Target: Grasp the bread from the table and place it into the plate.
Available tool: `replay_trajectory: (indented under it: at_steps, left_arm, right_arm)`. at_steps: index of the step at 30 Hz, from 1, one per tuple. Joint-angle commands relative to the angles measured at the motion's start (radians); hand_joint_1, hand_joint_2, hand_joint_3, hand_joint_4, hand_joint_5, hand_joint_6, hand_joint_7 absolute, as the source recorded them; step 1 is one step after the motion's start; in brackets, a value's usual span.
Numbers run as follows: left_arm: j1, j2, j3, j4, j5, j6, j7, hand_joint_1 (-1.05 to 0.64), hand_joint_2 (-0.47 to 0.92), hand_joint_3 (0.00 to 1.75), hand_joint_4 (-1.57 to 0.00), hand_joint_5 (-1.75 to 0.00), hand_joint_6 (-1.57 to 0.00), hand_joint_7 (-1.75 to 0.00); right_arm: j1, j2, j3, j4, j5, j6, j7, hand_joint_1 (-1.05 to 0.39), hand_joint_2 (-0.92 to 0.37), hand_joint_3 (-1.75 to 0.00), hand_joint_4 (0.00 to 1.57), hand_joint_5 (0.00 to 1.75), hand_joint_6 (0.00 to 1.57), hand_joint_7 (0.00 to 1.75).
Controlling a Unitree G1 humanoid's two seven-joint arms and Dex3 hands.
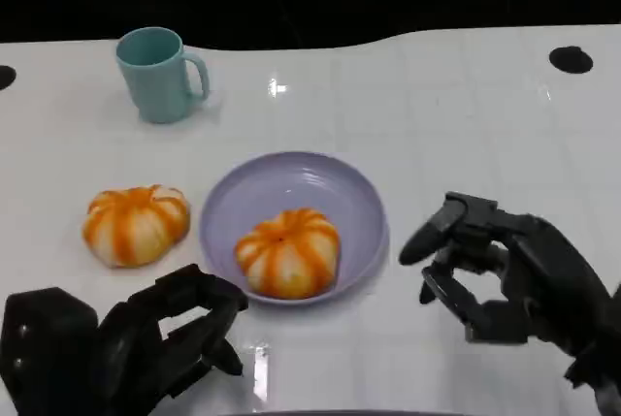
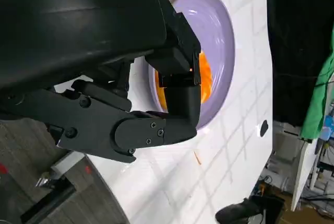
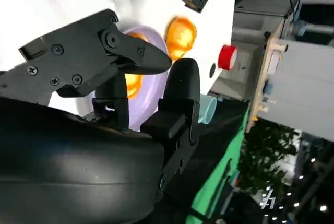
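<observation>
- In the plate (image 1: pixel 291 205), toward its near edge, sits one bread (image 1: pixel 288 251): a round orange bun with pale stripes running out from its top.
- On the counter (image 1: pixel 466 125) just left of the plate lies a second bun (image 1: pixel 136 224) of the same kind, close to the rim but apart from it.
- The plate is lavender and shallow; the left wrist view shows it (image 2: pixel 219 51) with the bread (image 2: pixel 204 78) partly hidden behind that hand's fingers.
- The left hand (image 1: pixel 146 338) hovers at the near left, in front of the plate and the second bun, its fingers curled loosely inward and holding nothing.
- The right hand (image 1: pixel 495 275) hovers to the right of the plate, fingers apart and bent toward it, empty and clear of the rim.
- The right wrist view shows the second bun (image 3: pixel 180 35) past the plate (image 3: pixel 148 85), with a teal mug (image 3: pixel 206 110) off to one side.
- In the head view the mug (image 1: pixel 158 74) stands upright at the far left, handle to the right, well apart from the plate.
</observation>
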Motion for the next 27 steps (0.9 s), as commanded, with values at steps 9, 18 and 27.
replay_trajectory:
  at_steps: [9, 18, 27]
  left_arm:
    - [0.01, 0.02, 0.015, -0.039, -0.002, 0.039, 0.007, -0.49, 0.92, 0.41, -0.62, -1.73, -0.63, -1.31]
    - [0.014, 0.028, 0.02, -0.042, -0.001, 0.031, -0.001, -0.46, 0.92, 0.44, -0.59, -1.75, -0.6, -1.33]
    - [0.016, 0.033, 0.022, -0.046, -0.005, 0.037, -0.003, -0.47, 0.92, 0.42, -0.59, -1.74, -0.6, -1.33]
  right_arm:
    - [0.147, 0.001, -0.025, -0.153, 0.002, 0.181, -0.056, -0.22, -0.59, -1.17, 0.63, 1.75, 0.35, 1.72]
    - [0.158, 0.005, -0.02, -0.142, -0.025, 0.174, -0.077, -0.26, -0.65, -1.15, 0.72, 1.75, 0.45, 1.75]
    - [0.21, -0.009, -0.051, -0.238, -0.019, 0.221, -0.079, -0.26, -0.61, -1.19, 0.78, 1.75, 0.5, 1.74]
